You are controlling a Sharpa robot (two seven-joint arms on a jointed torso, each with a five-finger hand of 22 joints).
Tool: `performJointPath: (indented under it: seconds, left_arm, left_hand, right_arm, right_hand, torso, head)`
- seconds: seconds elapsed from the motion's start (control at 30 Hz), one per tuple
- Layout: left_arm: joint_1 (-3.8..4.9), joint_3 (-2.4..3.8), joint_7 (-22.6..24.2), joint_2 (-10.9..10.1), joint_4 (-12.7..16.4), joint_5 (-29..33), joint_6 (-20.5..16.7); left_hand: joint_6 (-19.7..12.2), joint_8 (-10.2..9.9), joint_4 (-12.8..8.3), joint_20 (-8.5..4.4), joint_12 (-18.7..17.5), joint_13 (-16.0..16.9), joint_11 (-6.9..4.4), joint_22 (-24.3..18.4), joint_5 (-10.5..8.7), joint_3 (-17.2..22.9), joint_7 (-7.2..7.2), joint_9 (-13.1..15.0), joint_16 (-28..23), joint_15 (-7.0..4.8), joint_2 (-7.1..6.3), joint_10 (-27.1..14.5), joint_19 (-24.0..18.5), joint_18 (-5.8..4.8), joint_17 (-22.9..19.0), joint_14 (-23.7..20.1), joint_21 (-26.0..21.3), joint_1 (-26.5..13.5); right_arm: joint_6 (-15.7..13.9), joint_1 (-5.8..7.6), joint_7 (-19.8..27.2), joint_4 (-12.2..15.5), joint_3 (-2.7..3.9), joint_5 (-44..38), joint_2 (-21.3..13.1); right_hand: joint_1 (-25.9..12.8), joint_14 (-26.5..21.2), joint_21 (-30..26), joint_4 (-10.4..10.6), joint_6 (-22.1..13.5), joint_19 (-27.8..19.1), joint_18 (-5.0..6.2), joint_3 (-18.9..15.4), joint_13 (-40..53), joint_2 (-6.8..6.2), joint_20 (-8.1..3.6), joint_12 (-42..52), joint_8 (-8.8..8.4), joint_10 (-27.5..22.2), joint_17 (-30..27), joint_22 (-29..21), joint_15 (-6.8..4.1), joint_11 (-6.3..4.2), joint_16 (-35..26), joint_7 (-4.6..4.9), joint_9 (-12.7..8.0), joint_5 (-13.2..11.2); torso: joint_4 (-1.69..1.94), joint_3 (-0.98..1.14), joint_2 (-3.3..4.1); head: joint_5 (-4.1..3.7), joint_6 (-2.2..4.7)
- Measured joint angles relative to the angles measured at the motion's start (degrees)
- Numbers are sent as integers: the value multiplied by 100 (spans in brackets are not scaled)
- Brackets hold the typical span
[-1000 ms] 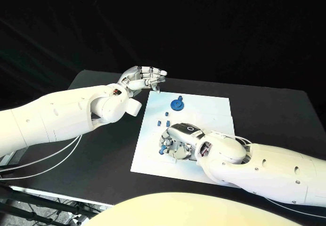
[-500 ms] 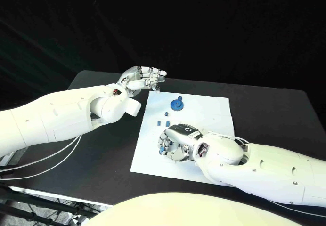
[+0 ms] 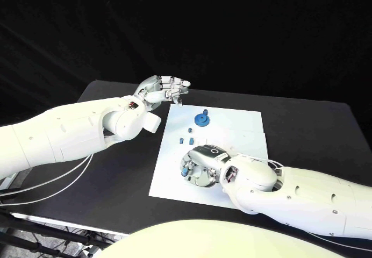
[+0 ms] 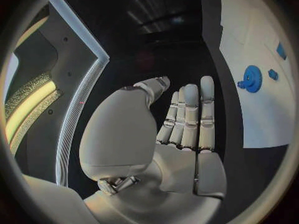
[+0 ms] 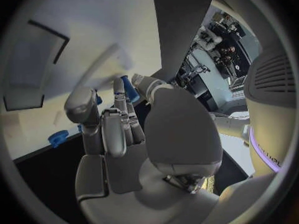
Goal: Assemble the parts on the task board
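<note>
- The right hand's [image 3: 203, 164] fingers [image 5: 118, 122] are closed on a small blue part [image 5: 129, 88], held low over the task board's [image 3: 233, 121] near-left area.
- The left hand [image 3: 163, 89] is kept at the board's far-left corner, fingers [image 4: 190, 117] straight, side by side, holding nothing.
- A blue disc-shaped part [image 3: 202, 118] stands on the far half (bare white board lies to its right).
- Some lettering is seen on the robot's torso.
</note>
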Motion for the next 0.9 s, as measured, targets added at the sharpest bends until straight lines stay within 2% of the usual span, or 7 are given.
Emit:
performJointPath:
  seconds: [0.13, 0.37, 0.57, 0.63, 0.7, 0.8, 0.9]
  left_arm:
    - [-1, 0, -4, -2, 0, 0, 3]
    - [-1, -1, -10, -5, -3, 0, 9]
    - [-1, -3, -17, -16, -11, 0, 13]
    - [-1, -4, -19, -19, -13, 0, 15]
    - [-1, -4, -20, -21, -15, 0, 16]
    - [-1, -6, -20, -25, -17, -1, 18]
    - [-1, -7, -20, -33, -17, -2, 21]
  left_hand:
    - [0, 0, 0, 0, 0, 0, 0, 0, 0, 0, 0, 0, 0, 0, 0, 0, 0, 1, 0, 0, 0, 0]
    - [0, 0, -16, 0, 0, 1, 0, 0, 0, -16, 0, 0, 0, 0, 0, 0, 0, 0, 0, 0, 0, 0]
    - [0, 0, -16, 0, 0, 1, 0, 0, 0, -16, 0, 0, 0, 0, 0, 0, 0, 1, 1, 0, 1, 0]
    - [0, 0, -16, 0, 0, 1, 0, 0, 0, -16, 0, 0, 0, 0, 0, 0, 0, 0, 1, 0, 1, 0]
    - [0, 0, -16, 0, 1, 1, 0, 0, 0, -16, 0, 0, 0, 0, 0, 0, 0, 0, -1, 0, 1, 0]
    - [0, 0, -16, 0, 21, -4, 0, -6, 0, -16, 0, 0, 0, 0, 0, 0, 0, 0, -6, 0, 1, 0]
    - [0, 0, -16, 0, 20, -4, 0, -6, 0, -16, 0, 0, 0, 0, 0, 0, 0, 0, -6, 0, 1, 0]
  right_arm:
    - [-30, -1, -16, 13, 0, 1, -34]
    - [-140, 0, -17, 123, 0, 4, -156]
    - [-437, 53, 65, 332, 6, 37, -387]
    - [-597, 104, 123, 437, 14, 75, -522]
    - [-735, 173, 180, 540, 30, 128, -677]
    - [-934, 339, 275, 703, 58, 332, -1007]
    - [-1049, 521, 346, 824, 76, 744, -1360]
  right_hand:
    - [-16, 0, -118, -10, -194, 0, 0, -38, 5, -59, 0, -21, -101, -67, -52, -41, 0, -26, -41, 1, -35, 0]
    - [-15, 0, -156, -18, -380, 0, 0, -109, 21, -57, 0, -34, -211, -121, -74, -52, 0, -38, -44, -1, -71, 0]
    - [8, 0, -109, -58, -521, 0, 0, -149, 73, -79, 0, 43, -289, -97, -55, -25, 0, -63, -44, -17, -92, 0]
    - [25, 0, -109, -74, -521, 0, 0, -165, 94, -62, 0, 78, -289, -58, -41, -11, 0, -102, -44, -17, -92, 0]
    - [46, 0, -109, -74, -522, 0, 0, -165, 101, -41, 0, 101, -289, -44, -38, -11, 0, -89, -44, -17, -92, 0]
    - [46, 0, -84, -89, -521, 23, 0, -212, 140, -41, -22, 168, -289, 36, -32, -3, 0, -89, -44, -17, -92, 0]
    - [46, 0, -196, -79, -449, 3, 0, -303, 215, -41, -42, 277, -289, 119, -83, -48, 0, -51, -44, 11, -73, 0]
  torso:
    - [0, 2, 0]
    - [-1, 3, 0]
    - [-1, 3, -1]
    - [-4, 1, -3]
    - [-4, -1, -5]
    - [-7, -3, -10]
    - [-7, -7, -15]
  head:
    - [-5, 0]
    - [-6, 0]
    - [-21, 0]
    - [-35, 0]
    - [-47, 0]
    - [-74, 0]
    - [-133, 0]
